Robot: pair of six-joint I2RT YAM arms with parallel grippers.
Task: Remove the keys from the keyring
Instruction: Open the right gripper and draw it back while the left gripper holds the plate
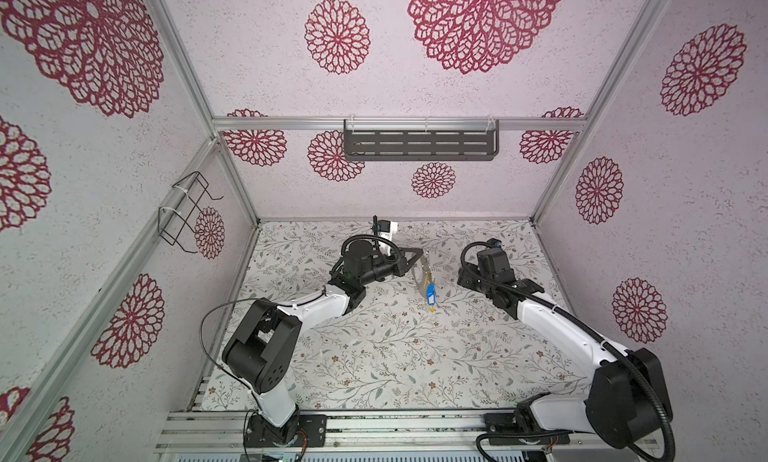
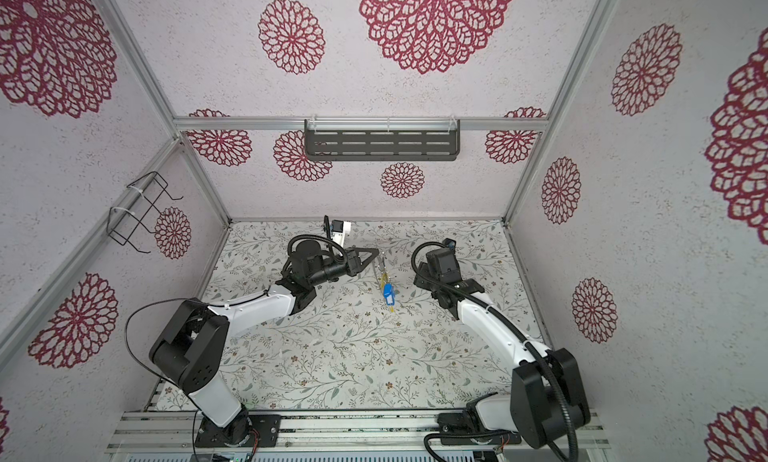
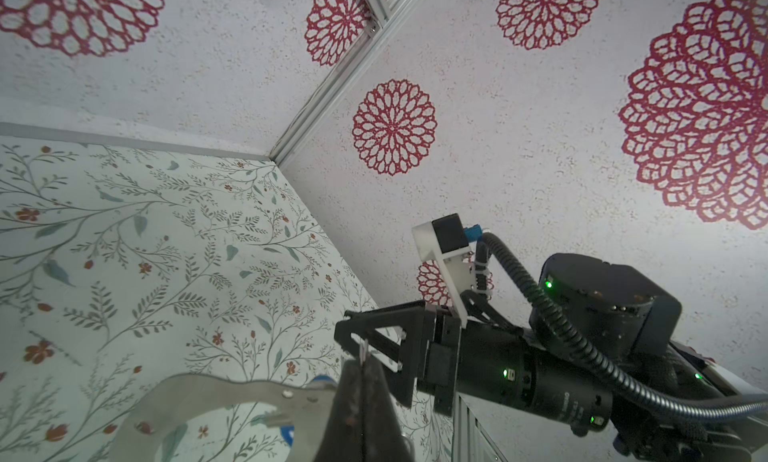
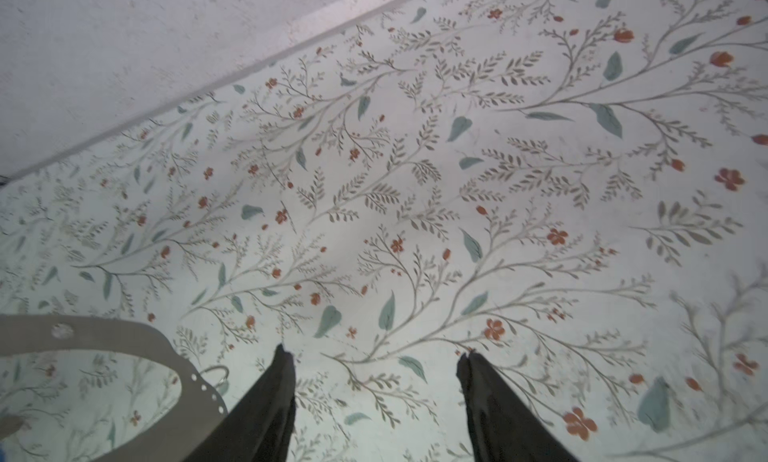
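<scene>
Our left gripper (image 3: 360, 374) is clamped tight on the rim of the large flat grey metal keyring (image 3: 199, 393), both fingers pressed together over the plate. In both top views the keyring (image 1: 423, 273) stands on edge just below that gripper, over the far middle of the floral-printed table (image 1: 374, 356). From its lower end hang the small silver keys (image 1: 431, 300) with blue and yellow plastic tags; we cannot tell whether they touch the table. Our right gripper (image 4: 375, 352) sits just beside the keyring, its 2 black fingers spread moderately wide with nothing between them.
</scene>
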